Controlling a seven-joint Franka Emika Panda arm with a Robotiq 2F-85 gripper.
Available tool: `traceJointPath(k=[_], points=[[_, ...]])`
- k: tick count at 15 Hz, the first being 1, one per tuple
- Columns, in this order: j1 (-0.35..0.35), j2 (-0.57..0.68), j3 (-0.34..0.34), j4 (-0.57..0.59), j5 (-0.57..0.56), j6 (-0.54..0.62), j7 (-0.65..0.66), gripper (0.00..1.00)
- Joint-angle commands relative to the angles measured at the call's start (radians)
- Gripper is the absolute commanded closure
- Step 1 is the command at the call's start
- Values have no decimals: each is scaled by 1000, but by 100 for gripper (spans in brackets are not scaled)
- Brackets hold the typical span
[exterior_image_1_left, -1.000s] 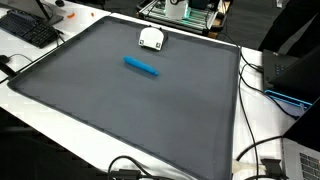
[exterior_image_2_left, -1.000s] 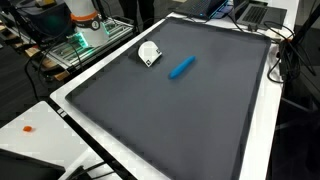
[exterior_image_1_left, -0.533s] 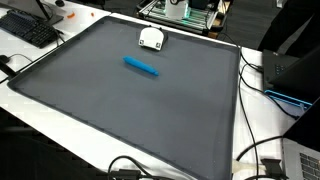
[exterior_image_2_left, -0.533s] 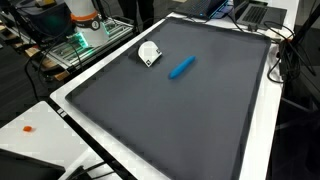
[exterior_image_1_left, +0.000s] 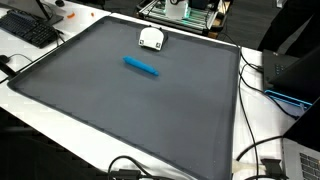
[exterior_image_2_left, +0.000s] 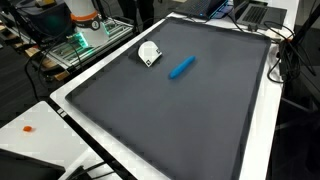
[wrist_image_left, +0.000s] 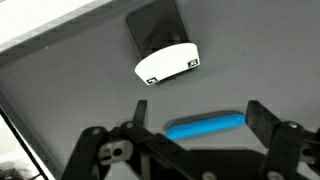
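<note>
Covering the white table (exterior_image_1_left: 70, 120), a dark grey mat (exterior_image_1_left: 130, 110) bears a blue stick-shaped object (exterior_image_1_left: 141, 66); claw (wrist_image_left: 196, 108) gapes wide.

**Black gripper, as my wrist camera shows it**

All I see of my robot from here is the gripper (wrist_image_left: 197, 110). It is mostly matt black, with two flat fingers (wrist_image_left: 258, 116) that end in squared tips. Each finger rides on jointed link bars (wrist_image_left: 95, 150), with pale round pivot pins (wrist_image_left: 112, 152) set at the joints.
</note>
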Motion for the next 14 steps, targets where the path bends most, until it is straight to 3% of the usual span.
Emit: traceJointPath(k=[1,11,14], points=[[-22,71,-24,-4,67,25,100,0],[-29,166,-138,-100,472,25,106,0],[-29,170,-145,-141,600,82,143,0]])
